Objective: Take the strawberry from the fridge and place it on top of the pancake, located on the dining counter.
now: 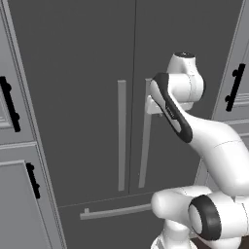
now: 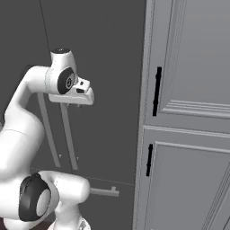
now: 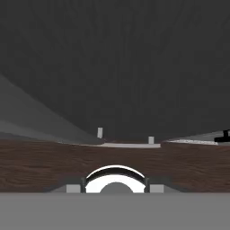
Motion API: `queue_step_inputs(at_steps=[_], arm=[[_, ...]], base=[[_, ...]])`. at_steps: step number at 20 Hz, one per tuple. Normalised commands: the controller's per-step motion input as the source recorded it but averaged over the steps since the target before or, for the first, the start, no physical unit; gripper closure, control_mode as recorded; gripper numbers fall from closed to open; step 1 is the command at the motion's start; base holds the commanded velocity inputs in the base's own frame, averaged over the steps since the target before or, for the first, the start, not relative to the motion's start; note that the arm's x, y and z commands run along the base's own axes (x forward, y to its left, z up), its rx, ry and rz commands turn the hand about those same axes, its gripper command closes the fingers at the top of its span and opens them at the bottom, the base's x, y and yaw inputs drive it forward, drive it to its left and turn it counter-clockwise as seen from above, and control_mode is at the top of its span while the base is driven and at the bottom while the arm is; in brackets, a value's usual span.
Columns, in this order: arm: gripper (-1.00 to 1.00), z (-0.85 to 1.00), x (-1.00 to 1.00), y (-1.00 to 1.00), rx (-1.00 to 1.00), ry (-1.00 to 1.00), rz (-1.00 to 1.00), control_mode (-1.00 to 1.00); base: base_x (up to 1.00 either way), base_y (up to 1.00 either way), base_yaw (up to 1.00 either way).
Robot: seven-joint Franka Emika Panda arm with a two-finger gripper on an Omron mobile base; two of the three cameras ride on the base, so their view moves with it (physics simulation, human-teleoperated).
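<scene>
while fridge (image 1: pixel 87 97) doors stay closed, gripper (image 2: pixel 72 104) at right handle (image 1: pixel 145 141); jaw state unclear.

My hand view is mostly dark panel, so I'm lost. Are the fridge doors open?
Observer: No, both doors of the fridge are closed.
Operator: Where is the gripper?
Observer: The gripper is at the upper end of the right door's handle. I can't tell whether the jaws are gripping it.
Operator: What's beside the fridge?
Observer: Grey cabinets with black handles stand on both sides.
</scene>
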Motion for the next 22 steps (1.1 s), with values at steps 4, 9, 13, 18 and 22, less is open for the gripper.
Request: queue_step_inputs(at_steps=[4,9,13,18,22], arm=[[-1.0,0.0,-0.4,0.0,0.0,-0.12,0.0,-1.0],[-1.0,0.0,-0.89,0.0,0.01,-0.09,0.0,-1.0],[-1.0,0.0,-0.95,0.0,0.0,-0.04,0.0,-1.0],[-1.0,0.0,-0.68,-0.01,0.0,-0.08,-0.02,-1.0],[-1.0,0.0,-0.68,0.0,0.0,-0.13,-0.05,-1.0]], base=[[0.0,0.0,0.0],[0.0,0.0,0.0],[0.0,0.0,0.0],[0.0,0.0,0.0],[0.0,0.0,0.0]])
